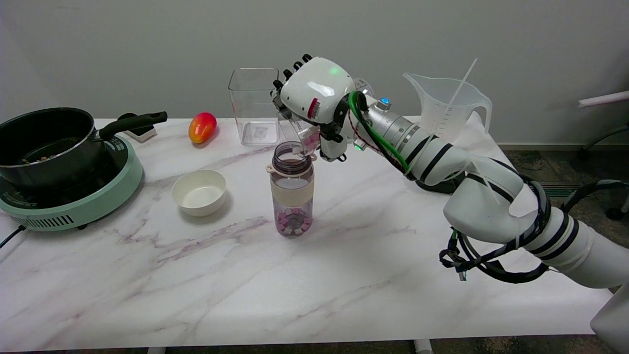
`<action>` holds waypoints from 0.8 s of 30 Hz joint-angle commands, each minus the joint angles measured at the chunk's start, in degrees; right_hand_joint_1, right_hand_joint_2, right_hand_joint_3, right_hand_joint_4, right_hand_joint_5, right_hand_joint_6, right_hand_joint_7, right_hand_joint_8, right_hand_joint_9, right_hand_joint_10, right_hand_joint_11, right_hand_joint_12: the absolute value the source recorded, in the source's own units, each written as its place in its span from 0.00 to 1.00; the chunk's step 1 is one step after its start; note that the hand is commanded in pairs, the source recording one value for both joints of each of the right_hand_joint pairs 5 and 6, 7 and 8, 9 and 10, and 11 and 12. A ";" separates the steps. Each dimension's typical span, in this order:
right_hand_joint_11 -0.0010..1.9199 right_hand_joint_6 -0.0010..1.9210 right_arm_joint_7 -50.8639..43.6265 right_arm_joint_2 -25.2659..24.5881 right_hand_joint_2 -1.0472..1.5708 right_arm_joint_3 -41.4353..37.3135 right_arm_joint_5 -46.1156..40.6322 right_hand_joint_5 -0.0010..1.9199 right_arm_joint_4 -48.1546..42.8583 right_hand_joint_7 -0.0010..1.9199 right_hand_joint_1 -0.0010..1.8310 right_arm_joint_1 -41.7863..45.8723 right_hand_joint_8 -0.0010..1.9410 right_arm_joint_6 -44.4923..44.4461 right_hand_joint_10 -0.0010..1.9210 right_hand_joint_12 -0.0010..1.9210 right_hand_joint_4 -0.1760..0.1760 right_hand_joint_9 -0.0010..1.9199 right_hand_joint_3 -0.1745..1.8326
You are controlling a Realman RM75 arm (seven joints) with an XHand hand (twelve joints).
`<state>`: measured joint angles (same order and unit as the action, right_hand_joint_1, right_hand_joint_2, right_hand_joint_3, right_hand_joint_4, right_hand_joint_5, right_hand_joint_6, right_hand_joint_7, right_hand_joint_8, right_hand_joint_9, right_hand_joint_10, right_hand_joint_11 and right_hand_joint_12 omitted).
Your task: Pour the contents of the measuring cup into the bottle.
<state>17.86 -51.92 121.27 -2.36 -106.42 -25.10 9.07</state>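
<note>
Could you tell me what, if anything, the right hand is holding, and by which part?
The right hand holds a small clear measuring cup, tipped over the bottle; its fingers wrap the cup's body, though the exact contact is hidden.

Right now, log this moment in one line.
phase: pouring | right hand: holds measuring cup, tipped over bottle mouth | bottle: upright, pieces at bottom

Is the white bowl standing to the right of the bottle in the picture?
No, the white bowl stands on the table left of the bottle, between it and the green cooker.
</note>
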 commanded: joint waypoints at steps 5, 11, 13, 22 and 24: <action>0.56 0.71 -1.94 0.72 0.55 0.61 -0.31 0.71 -0.32 0.71 0.85 -0.95 0.70 0.15 0.66 0.56 0.50 0.66 0.69; 0.56 0.71 -1.94 0.72 0.55 0.99 -0.31 0.71 -0.32 0.71 0.85 -1.96 0.70 -0.25 0.66 0.56 0.50 0.66 0.69; 0.56 0.72 -1.94 0.72 0.55 1.20 -0.31 0.72 -0.32 0.71 0.85 -2.28 0.70 -0.25 0.67 0.56 0.50 0.67 0.69; 0.57 0.72 -1.94 0.72 0.55 1.25 -0.31 0.72 -0.19 0.71 0.85 -2.92 0.70 -0.25 0.67 0.57 0.50 0.67 0.69; 0.57 0.72 -1.94 0.72 0.55 1.25 -0.31 0.72 -0.24 0.71 0.85 -2.95 0.70 -0.25 0.67 0.57 0.50 0.67 0.69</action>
<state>16.17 -51.30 122.17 -2.59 -106.66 -26.89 9.10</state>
